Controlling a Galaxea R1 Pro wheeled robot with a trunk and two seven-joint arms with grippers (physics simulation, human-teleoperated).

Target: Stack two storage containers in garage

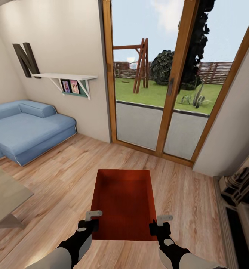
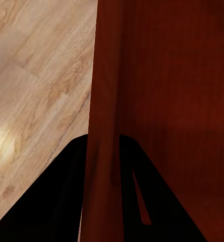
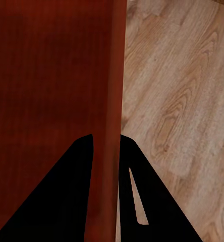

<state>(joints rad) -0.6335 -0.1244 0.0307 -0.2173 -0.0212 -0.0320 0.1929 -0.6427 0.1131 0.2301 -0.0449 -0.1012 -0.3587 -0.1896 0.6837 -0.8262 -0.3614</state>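
The robot stands in the living room, on the light wood plank floor, facing the wood-framed glass doors, with the blue sofa off to its left. One storage container is carried between the two arms, low in front of the trunk, its open top facing up. The left gripper is clamped on the container's left side wall near the corner closest to the robot; in the left wrist view the thin red wall runs straight between the two dark fingers, which press it from either side. The right gripper grips the opposite side wall in the same manner, and the right wrist view shows that wall pinched between its fingers with the plank floor beyond. Judged from this, the step in hand is transport of a container out of the living room toward the garage (whether this is the first or the second of the two cannot be told). The next move calls for turning the base away from the doors while both arms maintain equal spacing and level, so the thin walls do not slip from either grip.
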